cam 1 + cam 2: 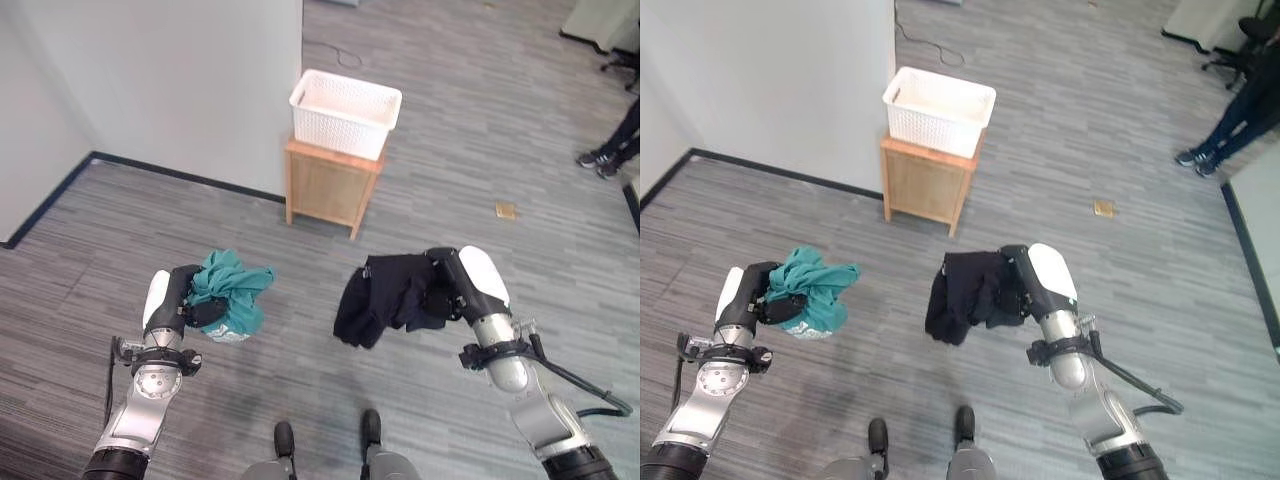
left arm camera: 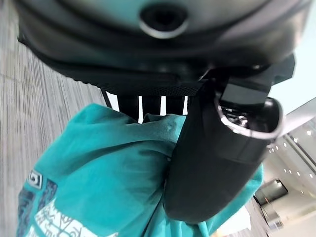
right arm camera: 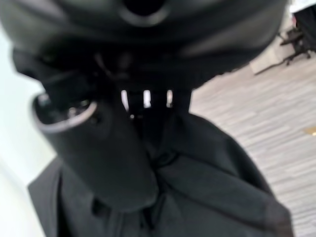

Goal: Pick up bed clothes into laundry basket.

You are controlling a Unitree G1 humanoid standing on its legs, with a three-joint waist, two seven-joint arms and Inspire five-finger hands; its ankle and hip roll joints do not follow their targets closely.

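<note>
The left hand (image 1: 186, 300) is clenched round a bunched teal garment (image 1: 232, 293) with a pale printed patch on its underside; the left wrist view shows the thumb pressed across the cloth and the fingers buried in its folds. The bundle hangs off the floor, nearer the robot than the wooden cabinet (image 1: 330, 186) and off to that cabinet's left.

The right hand (image 1: 447, 290) grasps a black garment (image 1: 385, 297), its thumb lying over the dark fabric in the right wrist view. This cloth droops in loose folds from the hand, also held clear of the grey plank floor (image 1: 300, 380), nearer the robot than the cabinet and slightly to its right. The two garments are well apart from each other.

A white laundry basket (image 1: 345, 112) with perforated walls sits on top of the cabinet, which stands against the corner of a white wall (image 1: 170, 80).

Far to the right of the cabinet, a person's legs and shoes (image 1: 612, 150) show at the edge, and a small tan object (image 1: 505, 210) lies on the floor between them and the cabinet.
</note>
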